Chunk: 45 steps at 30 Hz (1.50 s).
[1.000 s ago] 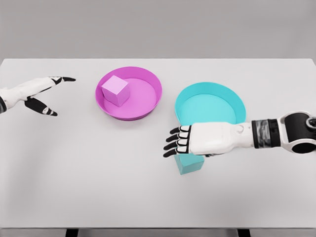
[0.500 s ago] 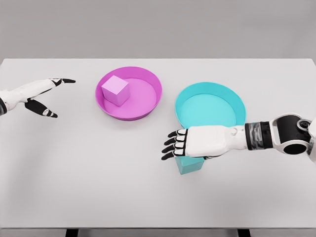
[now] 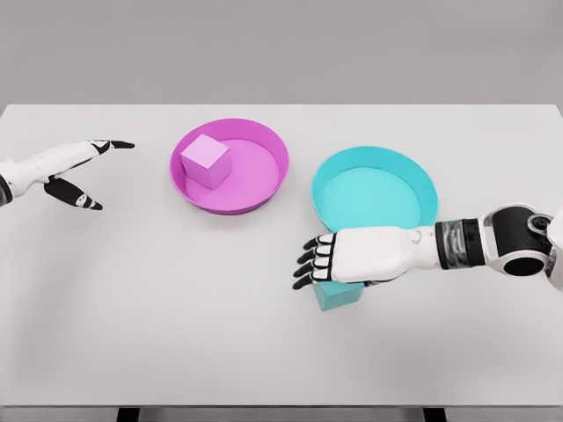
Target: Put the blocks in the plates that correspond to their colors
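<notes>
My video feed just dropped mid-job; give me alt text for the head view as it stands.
The right hand, palm down, covers a small cyan cube on the white table, just in front of the empty round cyan plate. A pink cube sits inside the round pink plate at centre left. The left hand is open at the far left.

White table (image 3: 176, 308) under me. On it: pink plate (image 3: 264, 189) far left-centre, cyan plate (image 3: 413, 176) beside it, cyan block (image 3: 339, 297) just before cyan plate.
</notes>
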Motion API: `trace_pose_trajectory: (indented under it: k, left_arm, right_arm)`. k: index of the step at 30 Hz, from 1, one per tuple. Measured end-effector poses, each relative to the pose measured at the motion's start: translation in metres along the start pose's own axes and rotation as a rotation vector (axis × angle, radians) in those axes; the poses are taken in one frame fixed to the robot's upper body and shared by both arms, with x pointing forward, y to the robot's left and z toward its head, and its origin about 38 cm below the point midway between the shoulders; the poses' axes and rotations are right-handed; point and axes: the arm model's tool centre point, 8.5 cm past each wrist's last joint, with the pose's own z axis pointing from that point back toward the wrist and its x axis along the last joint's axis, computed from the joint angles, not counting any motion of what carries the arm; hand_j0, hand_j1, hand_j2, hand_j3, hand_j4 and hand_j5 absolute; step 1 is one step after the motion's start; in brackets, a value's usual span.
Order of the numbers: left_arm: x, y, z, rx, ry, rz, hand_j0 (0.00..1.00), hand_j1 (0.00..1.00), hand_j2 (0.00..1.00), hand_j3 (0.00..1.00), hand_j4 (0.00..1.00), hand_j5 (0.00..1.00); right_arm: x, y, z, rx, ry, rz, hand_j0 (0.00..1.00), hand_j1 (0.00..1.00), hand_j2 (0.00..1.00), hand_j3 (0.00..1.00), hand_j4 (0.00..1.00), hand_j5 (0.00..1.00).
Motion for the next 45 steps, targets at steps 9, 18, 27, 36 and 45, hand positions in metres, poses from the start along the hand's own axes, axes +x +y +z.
trace_pose_trajectory:
  k: [9,18,27,36,45]
  left_arm:
    - [0.000,0.000,0.000,0.000,0.000,0.001,1.00,1.00,1.00,1.00,1.00,1.00]
    - [0.000,-0.002,-0.001,-0.001,-0.001,0.003,1.00,1.00,1.00,1.00,1.00,1.00]
    - [-0.003,-0.003,0.000,-0.003,0.008,0.009,1.00,1.00,1.00,1.00,1.00,1.00]
    - [-0.003,-0.003,0.000,-0.003,0.009,0.010,1.00,1.00,1.00,1.00,1.00,1.00]
    - [-0.003,-0.004,0.000,-0.003,0.008,0.011,1.00,1.00,1.00,1.00,1.00,1.00]
  right_arm:
    - [0.002,0.004,-0.004,0.037,-0.010,-0.018,0.77,0.77,0.77,0.77,0.77,0.77]
    - [-0.006,-0.010,0.004,0.024,0.019,0.014,0.70,0.70,0.70,0.70,0.70,0.70]
    - [-0.011,-0.026,0.009,-0.017,0.037,0.034,0.65,0.65,0.65,0.65,0.65,0.65]
    - [-0.016,-0.044,0.015,-0.053,0.050,0.051,0.65,0.65,0.65,0.65,0.65,0.65]
    - [-0.022,-0.059,0.024,-0.094,0.074,0.058,0.65,0.65,0.65,0.65,0.65,0.65]
